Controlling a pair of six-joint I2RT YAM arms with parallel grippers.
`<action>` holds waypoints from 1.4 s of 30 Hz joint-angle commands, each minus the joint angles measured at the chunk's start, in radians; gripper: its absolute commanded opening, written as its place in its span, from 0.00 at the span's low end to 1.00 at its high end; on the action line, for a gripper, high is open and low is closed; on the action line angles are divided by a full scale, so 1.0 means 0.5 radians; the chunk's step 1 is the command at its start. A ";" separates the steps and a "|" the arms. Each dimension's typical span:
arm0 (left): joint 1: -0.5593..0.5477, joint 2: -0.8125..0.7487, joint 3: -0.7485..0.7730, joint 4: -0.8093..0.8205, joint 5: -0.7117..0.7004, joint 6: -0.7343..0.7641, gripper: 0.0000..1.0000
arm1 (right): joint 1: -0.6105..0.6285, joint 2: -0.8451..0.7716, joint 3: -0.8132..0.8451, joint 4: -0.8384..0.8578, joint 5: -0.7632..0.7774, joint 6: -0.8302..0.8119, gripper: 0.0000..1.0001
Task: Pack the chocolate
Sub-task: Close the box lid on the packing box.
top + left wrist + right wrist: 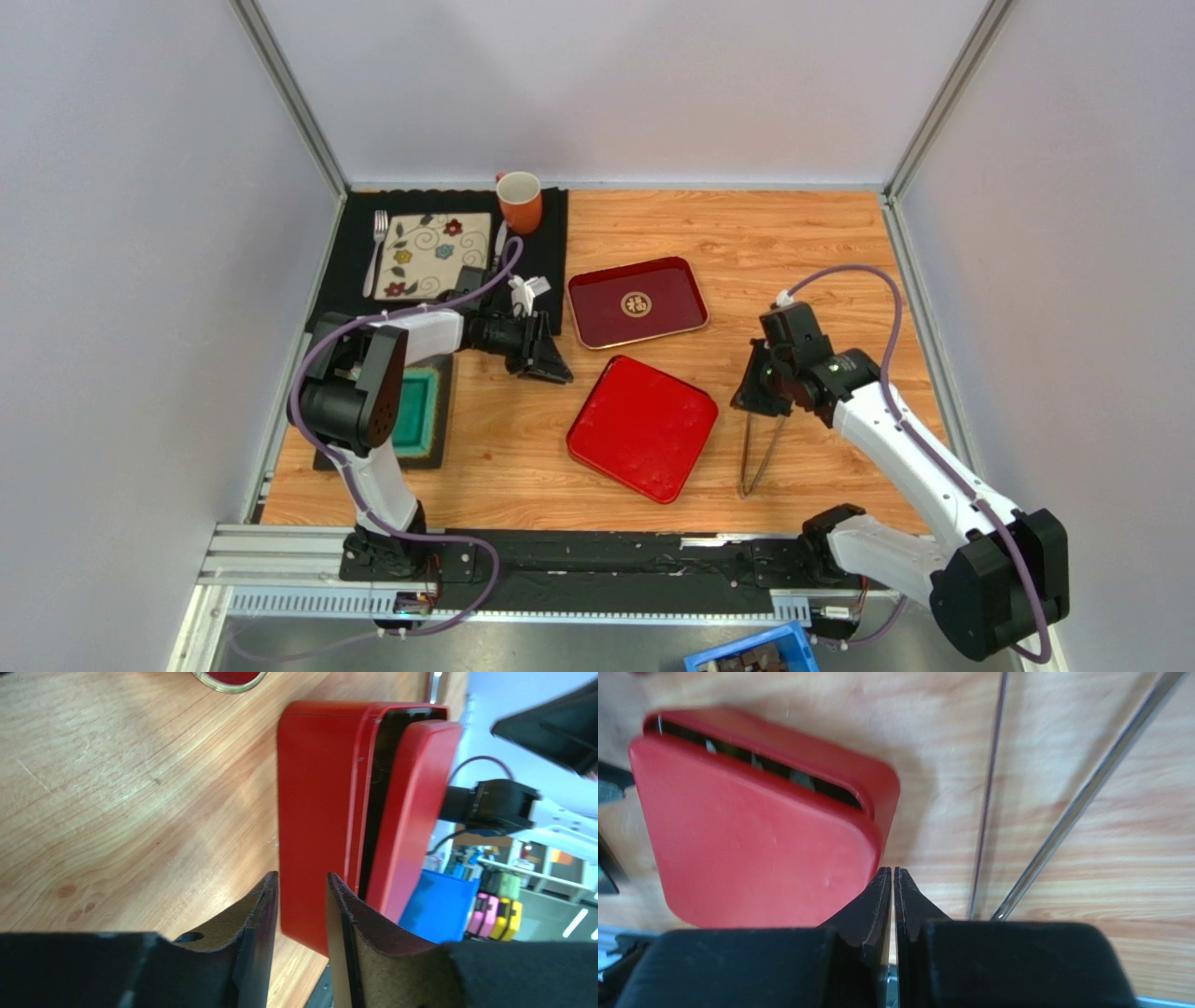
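Observation:
A red box [643,427] lies mid-table with its red lid [752,847] resting askew on it, leaving a dark slit. The chocolate is hidden under that lid; only a few pale bits [801,778] show through the slit. My left gripper [551,370] hovers left of the box, open, nothing between its fingers. In the left wrist view the left gripper [302,876] points at the box's side [316,812]. My right gripper [748,399] is shut and empty to the right of the box. In the right wrist view the right gripper [892,871] has its tips beside the lid's corner.
Metal tongs [758,455] lie on the wood beside the right gripper. A dark red tray with a gold emblem [636,301] sits behind the box. An orange mug [519,200], a floral plate [432,255] and a fork [377,249] rest on a black mat at back left. A green dish [414,406] is near the left arm.

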 commanded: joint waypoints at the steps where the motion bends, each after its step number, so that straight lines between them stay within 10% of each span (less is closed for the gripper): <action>1: -0.073 -0.060 0.058 -0.118 -0.214 0.184 0.37 | 0.147 -0.058 -0.077 -0.037 -0.063 0.193 0.08; 42: -0.211 -0.229 -0.123 -0.286 -0.251 0.369 0.31 | 0.153 0.356 0.015 0.117 -0.100 0.074 0.07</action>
